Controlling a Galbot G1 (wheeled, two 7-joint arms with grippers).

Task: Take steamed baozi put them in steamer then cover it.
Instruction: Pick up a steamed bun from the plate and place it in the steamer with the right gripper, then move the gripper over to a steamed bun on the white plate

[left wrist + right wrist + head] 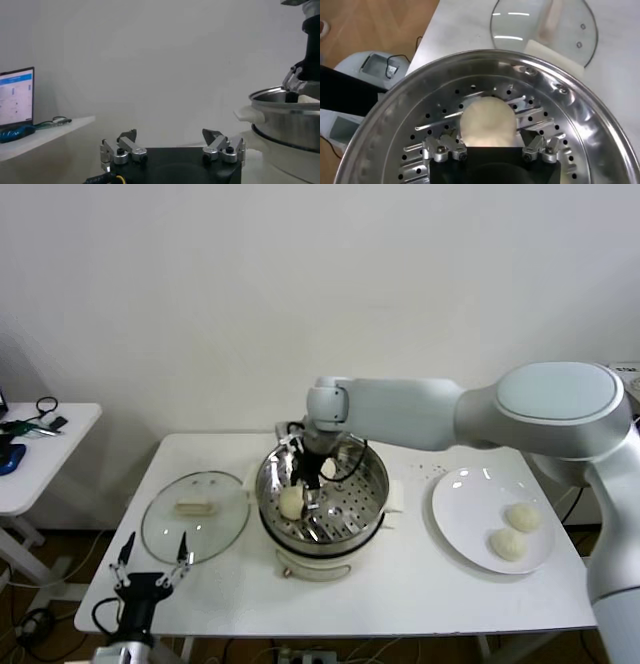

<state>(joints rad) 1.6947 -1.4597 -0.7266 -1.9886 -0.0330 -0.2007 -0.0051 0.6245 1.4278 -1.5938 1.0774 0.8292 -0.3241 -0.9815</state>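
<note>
The steamer (322, 509) stands mid-table. One steamed baozi (290, 502) lies on its perforated tray; a second pale one (328, 469) seems to lie behind it, partly hidden. My right gripper (306, 482) reaches into the pot, open, its fingers on either side of the baozi (487, 120) just above the tray (420, 145). Two more baozi (524, 517) (509, 545) lie on the white plate (460, 504). The cover (195, 516) lies flat on the table left of the steamer. My left gripper (150, 564) is open and empty at the table's front left edge.
A small white side table (45, 444) with cables and a laptop (15, 97) stands at the far left. The left wrist view shows the steamer's rim and handle (280, 107). The cover (540, 25) lies beyond the pot's rim in the right wrist view.
</note>
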